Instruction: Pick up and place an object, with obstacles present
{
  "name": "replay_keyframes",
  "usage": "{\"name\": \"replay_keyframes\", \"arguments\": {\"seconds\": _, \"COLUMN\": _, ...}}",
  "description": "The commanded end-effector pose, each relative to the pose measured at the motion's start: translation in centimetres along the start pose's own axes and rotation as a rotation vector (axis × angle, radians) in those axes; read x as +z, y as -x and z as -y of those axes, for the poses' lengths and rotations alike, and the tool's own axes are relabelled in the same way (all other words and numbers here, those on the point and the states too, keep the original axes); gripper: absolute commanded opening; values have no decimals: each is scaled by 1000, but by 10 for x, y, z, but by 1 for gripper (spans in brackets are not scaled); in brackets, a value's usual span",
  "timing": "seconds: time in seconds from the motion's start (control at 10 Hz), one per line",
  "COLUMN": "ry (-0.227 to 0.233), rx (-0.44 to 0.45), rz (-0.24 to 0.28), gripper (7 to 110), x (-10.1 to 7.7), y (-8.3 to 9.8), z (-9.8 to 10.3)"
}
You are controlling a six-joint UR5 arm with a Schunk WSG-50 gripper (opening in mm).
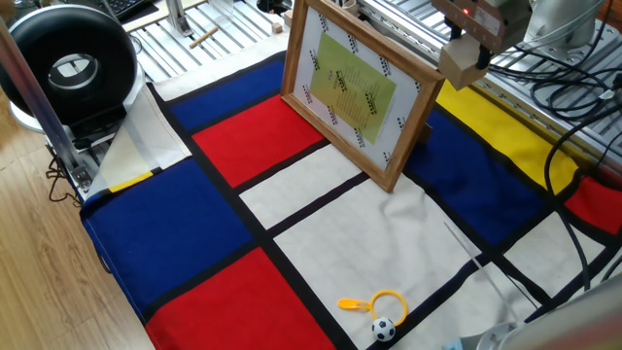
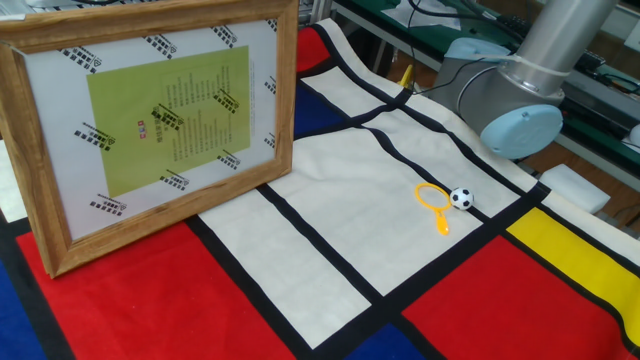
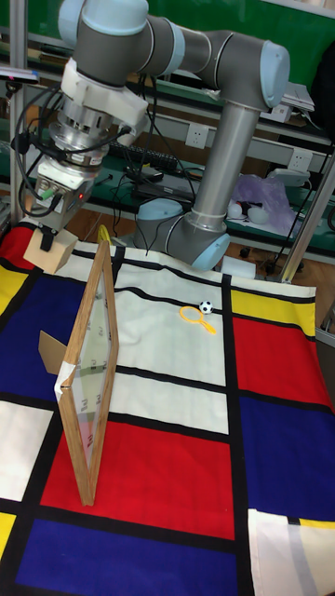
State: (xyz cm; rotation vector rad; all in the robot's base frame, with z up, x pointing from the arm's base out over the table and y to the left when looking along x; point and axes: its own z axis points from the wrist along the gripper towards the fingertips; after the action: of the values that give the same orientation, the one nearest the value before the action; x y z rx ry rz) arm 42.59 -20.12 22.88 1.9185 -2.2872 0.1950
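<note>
The wooden cube (image 1: 461,60) is hanging in the air, clear of the cloth, gripped from above by the gripper (image 1: 473,39) — the fingers are closing on the cube's top, though the one fixed view leaves the pads themselves hard to make out. In the tall fixed view the cube (image 3: 49,250) is sitting at about 10 o'clock from the picture frame (image 3: 88,375), beyond the frame's back face and just off its top corner. The frame (image 1: 360,87) is standing upright on the patchwork cloth (image 1: 194,243), leaning slightly on its rear prop, its yellow-green sheet (image 2: 165,118) facing the other fixed view. Well away from it, on a white panel, the yellow ring (image 2: 432,197) is lying flat with the tiny football (image 2: 460,198) just beside it at 3 o'clock. The arm's grey base (image 2: 505,105) is rising at the cloth's edge, near the football.
</note>
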Motion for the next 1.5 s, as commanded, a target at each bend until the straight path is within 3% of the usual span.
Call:
{"name": "replay_keyframes", "arguments": {"seconds": 0.0, "ry": 2, "rx": 2, "rz": 1, "gripper": 7, "x": -1, "y": 0, "z": -1}}
{"name": "replay_keyframes", "arguments": {"seconds": 0.3, "ry": 13, "rx": 15, "rz": 0, "gripper": 7, "x": -9, "y": 6, "z": -1}}
{"name": "replay_keyframes", "arguments": {"seconds": 0.7, "ry": 5, "rx": 20, "rz": -68, "gripper": 7, "x": -32, "y": 9, "z": 7}}
{"name": "replay_keyframes", "arguments": {"seconds": 0.9, "ry": 8, "rx": 22, "rz": -72, "gripper": 7, "x": -37, "y": 13, "z": 7}}
{"name": "replay_keyframes", "arguments": {"seconds": 1.4, "ry": 4, "rx": 35, "rz": -146, "gripper": 7, "x": -58, "y": 17, "z": 9}}
